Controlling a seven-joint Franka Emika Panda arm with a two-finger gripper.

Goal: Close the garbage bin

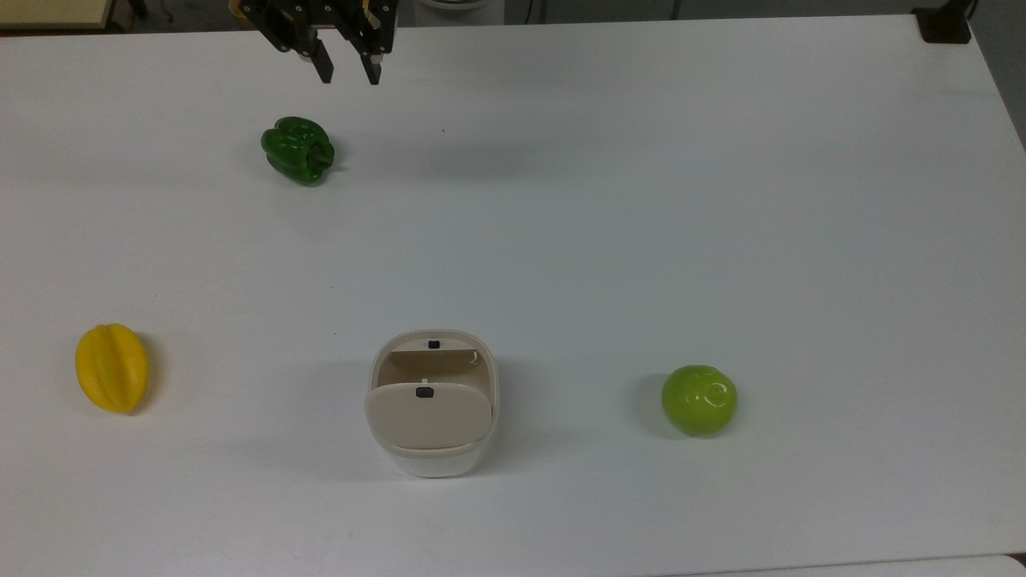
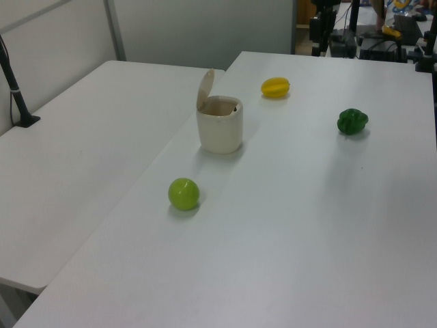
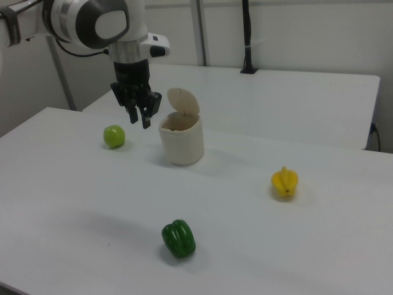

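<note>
- Fingers (image 1: 333,70) on the black gripper (image 1: 349,78) point downward with a narrow gap between them and nothing held; in the right view the gripper (image 3: 139,118) hangs in the air above the worktop (image 1: 641,200), touching nothing.
- Garbage bin (image 1: 433,405), a small white tub with rounded corners, stands on the worktop well apart from the fingers, far below them in the top view and a little toward the top view's right.
- Its beige lid (image 1: 428,414) is hinged up and stands nearly upright, with a small black button (image 1: 424,392) on it, so the bin's mouth is open; in the left view the lid (image 2: 205,89) leans back on the left view's left of the bin (image 2: 220,125).
- In the right view the bin (image 3: 182,139) sits just to the right view's right of the gripper and lower, its lid (image 3: 183,101) raised behind the opening.
- Green pepper (image 1: 297,150) lies nearest the fingers, below them and slightly toward the top view's left, resting on its side; it also shows in the right view (image 3: 178,238) and the left view (image 2: 352,121).
- Yellow fruit with ridges (image 1: 111,367) lies far from the fingers, toward the top view's lower left, level with the bin.
- Round green apple (image 1: 699,400) lies far from the fingers, toward the top view's lower right, on the bin's other side; in the right view the apple (image 3: 113,136) is just below the gripper, on the right view's left of it.
- Second white table (image 2: 89,137) adjoins the worktop on the left view's left.
</note>
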